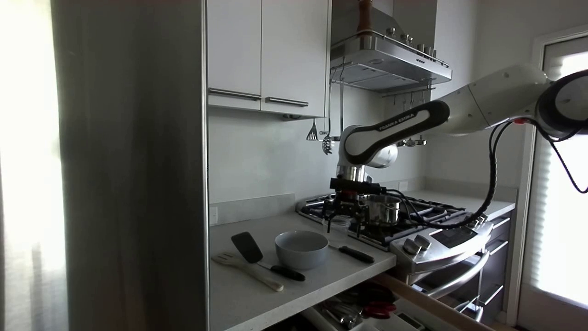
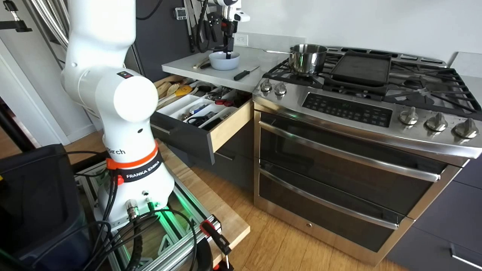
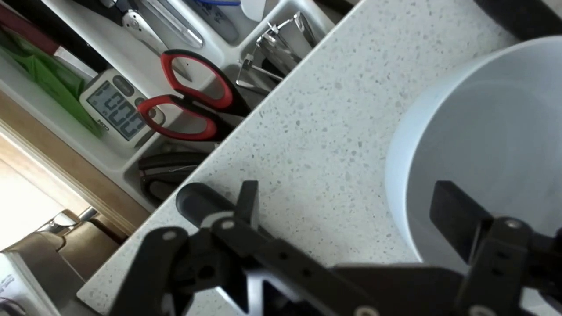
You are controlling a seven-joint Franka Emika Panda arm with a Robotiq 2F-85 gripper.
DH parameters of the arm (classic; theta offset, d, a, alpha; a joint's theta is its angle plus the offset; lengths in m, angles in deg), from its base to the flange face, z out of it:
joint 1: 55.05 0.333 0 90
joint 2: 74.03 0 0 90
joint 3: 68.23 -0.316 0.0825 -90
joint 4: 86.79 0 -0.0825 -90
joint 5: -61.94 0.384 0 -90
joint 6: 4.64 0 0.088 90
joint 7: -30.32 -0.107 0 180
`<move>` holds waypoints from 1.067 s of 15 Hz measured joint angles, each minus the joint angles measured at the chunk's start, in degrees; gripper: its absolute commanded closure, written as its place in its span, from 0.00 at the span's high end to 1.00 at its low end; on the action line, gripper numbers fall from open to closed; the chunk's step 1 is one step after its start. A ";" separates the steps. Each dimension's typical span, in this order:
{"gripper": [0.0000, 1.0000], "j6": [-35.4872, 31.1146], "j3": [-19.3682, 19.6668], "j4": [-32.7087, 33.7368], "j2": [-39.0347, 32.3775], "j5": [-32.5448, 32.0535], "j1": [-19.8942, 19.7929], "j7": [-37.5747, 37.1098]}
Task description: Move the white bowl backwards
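Observation:
The white bowl (image 1: 301, 253) stands upright on the pale counter, left of the stove, and also shows in another exterior view (image 2: 224, 63). In the wrist view the bowl (image 3: 400, 153) fills the right side, cut off by the frame edge. My gripper (image 1: 343, 227) is open and empty, pointing down beside the bowl on the stove side. In an exterior view the gripper (image 2: 228, 55) overlaps the bowl. In the wrist view the jaws (image 3: 349, 188) are wide apart; the right finger overlaps the bowl's inside, the left one the counter, with the rim between. The fingers are well above the counter.
A black-handled knife (image 1: 356, 254) lies right of the bowl. A black spatula (image 1: 248, 247) and a wooden one (image 1: 250, 271) lie left. A steel pot (image 2: 308, 59) stands on the stove. An open drawer (image 2: 231, 130) juts out below the counter edge.

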 measured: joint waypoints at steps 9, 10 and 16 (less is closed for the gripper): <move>1.00 -0.99 0.60 7.80 -6.05 -4.61 3.37 -1.76; 1.00 -1.59 0.66 7.81 -6.43 -4.72 3.53 -1.73; 0.95 -8.18 1.01 7.45 -8.54 -5.30 4.19 0.06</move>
